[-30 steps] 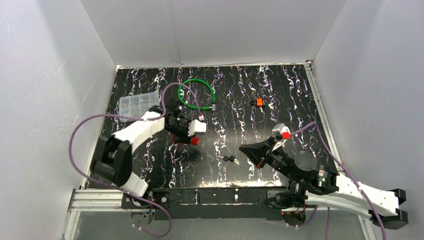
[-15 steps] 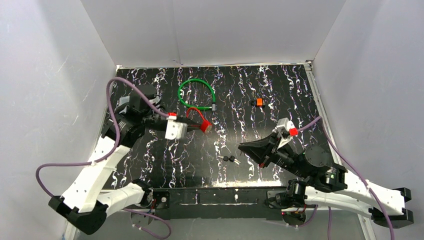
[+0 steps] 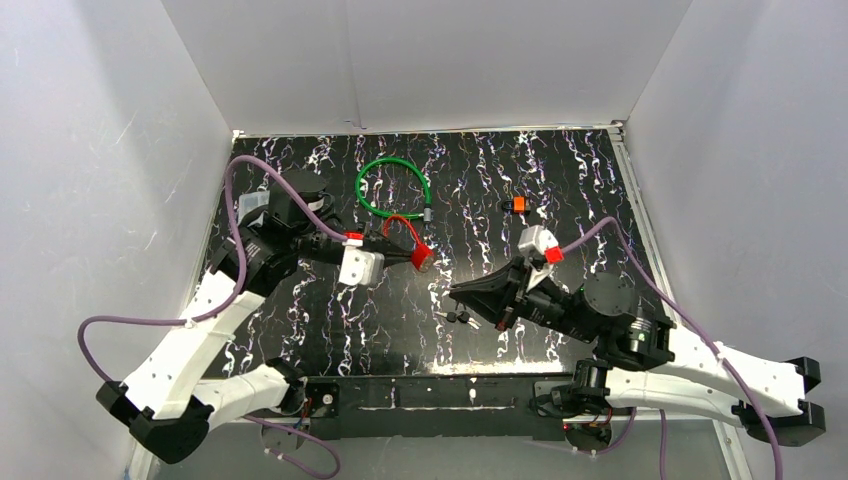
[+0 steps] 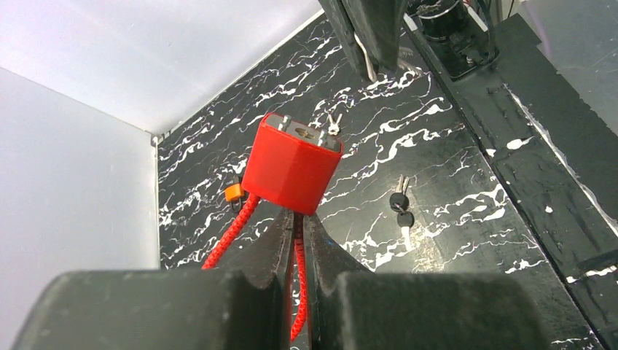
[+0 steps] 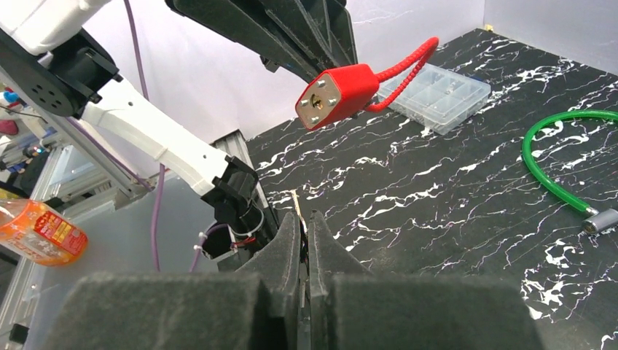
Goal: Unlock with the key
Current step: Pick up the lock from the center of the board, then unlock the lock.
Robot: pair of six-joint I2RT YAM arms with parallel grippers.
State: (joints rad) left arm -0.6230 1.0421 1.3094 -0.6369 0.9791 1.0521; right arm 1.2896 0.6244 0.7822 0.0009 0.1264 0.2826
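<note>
Our left jaws are clamped on the red cable (image 4: pixel 235 226) just behind the padlock (image 4: pixel 291 162). They hold it off the bench (image 3: pixel 560 190) so that its keyhole face turns toward the right jaws. Those are pressed together on a thin key blade (image 5: pixel 296 208), aimed up at the lock and well short of it. Beneath the right jaws lie spare keys (image 3: pixel 460 318).
</note>
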